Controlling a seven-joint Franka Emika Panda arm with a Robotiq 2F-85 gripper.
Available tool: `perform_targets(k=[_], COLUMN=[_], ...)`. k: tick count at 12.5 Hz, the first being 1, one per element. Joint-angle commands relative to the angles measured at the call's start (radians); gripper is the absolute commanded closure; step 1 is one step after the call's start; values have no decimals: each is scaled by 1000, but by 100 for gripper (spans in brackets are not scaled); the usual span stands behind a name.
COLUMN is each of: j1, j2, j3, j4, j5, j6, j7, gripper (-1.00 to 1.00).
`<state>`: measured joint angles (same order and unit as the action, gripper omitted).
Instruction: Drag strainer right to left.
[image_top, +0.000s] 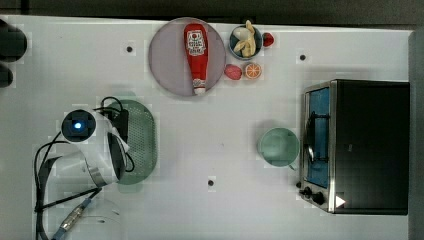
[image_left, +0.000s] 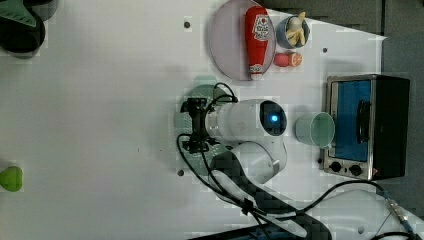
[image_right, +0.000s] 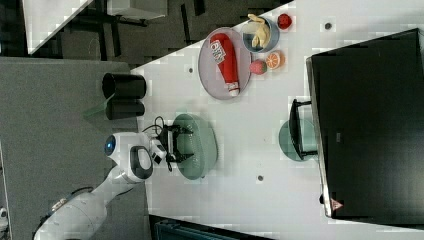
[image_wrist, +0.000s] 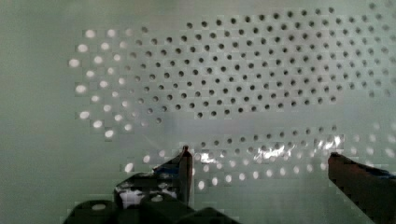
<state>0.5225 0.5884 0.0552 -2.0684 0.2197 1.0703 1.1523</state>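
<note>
Grey-lilac plate (image_top: 167, 60) is carrying a ketchup bottle (image_top: 196, 55); mint cup (image_top: 278, 146) is sitting beside the toaster oven (image_top: 367, 145), well apart from the strainer (image_top: 142, 137). Arm is covering the strainer's side toward the top view's left. Mint-green, perforated, oblong. Gripper (image_wrist: 259, 163) is hanging spread wide over its holed floor.

Glossy white arm (image_top: 102, 155) with round blue light, grey joint bands, black cables, seemingly black tool (image_right: 176, 144).

Strainer (image_top: 142, 142) at top view's left – cup (image_top: 278, 146) right, beside oven (image_top: 357, 146).
</note>
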Motion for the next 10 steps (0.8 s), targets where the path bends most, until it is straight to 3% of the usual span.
perform_targets(k=[1,10], j1=[43,135], j2=[25,106], j3=[15,15], j4=[48,180], j5=[39,53], j6=[-15,-12], j7=[41,168], gripper=[-100,-100])
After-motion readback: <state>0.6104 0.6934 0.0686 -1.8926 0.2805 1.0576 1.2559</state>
